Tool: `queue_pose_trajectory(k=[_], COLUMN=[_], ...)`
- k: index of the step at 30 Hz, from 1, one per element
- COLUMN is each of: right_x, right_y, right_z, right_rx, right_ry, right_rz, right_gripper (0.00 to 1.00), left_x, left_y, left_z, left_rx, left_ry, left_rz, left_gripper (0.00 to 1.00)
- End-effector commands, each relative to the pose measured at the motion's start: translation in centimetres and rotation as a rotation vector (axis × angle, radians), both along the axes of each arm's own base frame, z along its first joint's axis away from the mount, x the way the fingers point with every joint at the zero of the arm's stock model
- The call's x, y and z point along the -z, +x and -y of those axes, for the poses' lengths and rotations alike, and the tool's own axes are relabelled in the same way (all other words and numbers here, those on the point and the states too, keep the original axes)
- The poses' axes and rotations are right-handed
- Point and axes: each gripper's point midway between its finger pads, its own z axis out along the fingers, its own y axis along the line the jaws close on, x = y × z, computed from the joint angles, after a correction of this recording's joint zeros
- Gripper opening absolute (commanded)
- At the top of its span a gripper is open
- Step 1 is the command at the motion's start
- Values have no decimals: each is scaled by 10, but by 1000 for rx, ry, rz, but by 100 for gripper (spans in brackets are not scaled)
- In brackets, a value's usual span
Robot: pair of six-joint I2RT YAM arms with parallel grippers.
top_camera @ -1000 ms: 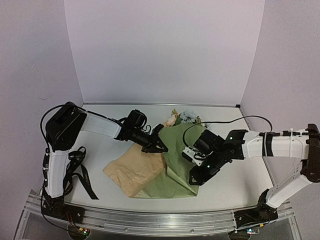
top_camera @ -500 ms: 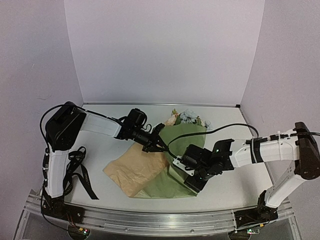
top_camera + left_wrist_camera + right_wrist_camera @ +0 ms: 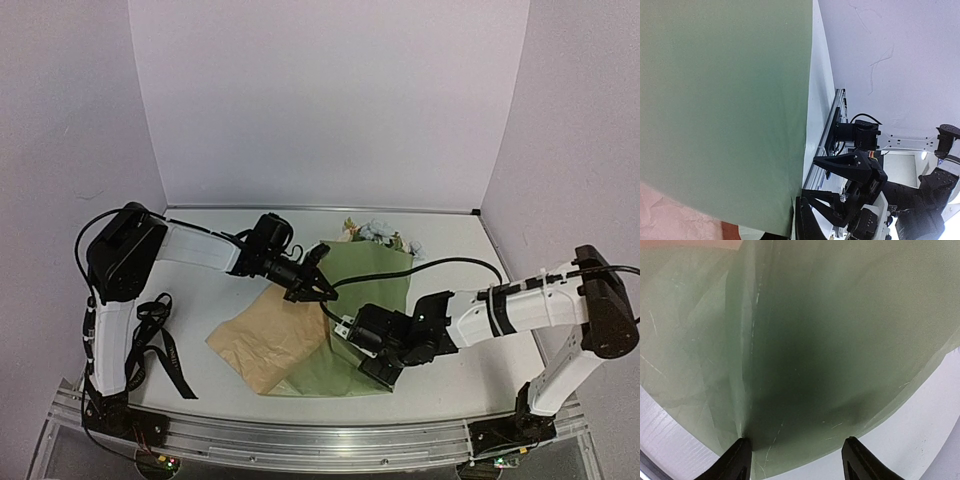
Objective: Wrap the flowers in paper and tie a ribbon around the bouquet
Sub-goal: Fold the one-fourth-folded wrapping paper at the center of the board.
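While over paper (image 3: 315, 372), right jaws (leftward)

Plain pale lilac all round: back wall (image 3: 320, 100), left wall (image 3: 60, 140) and right wall (image 3: 580, 120) boxing in a white counter (image 3: 480, 365). Soft, even light, faint shadows, and a metal rail (image 3: 300, 438) along the counter's near edge.
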Motion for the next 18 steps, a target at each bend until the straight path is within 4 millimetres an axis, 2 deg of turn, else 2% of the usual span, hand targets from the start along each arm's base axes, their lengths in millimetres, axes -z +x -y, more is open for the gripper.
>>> queue_pose_trajectory(k=[1, 18], right_x=[-6, -10], right_y=[4, -6], right_z=[-1, 9], right_rx=[9, -9], right_ry=[18, 32], right_rz=[61, 100], right_gripper=[64, 72], left_x=[-39, -43], left_y=[-3, -11], left_z=[2, -2], left_rx=[26, 45], left_ry=[-68, -78], left_rz=[32, 8], left_gripper=[5, 5])
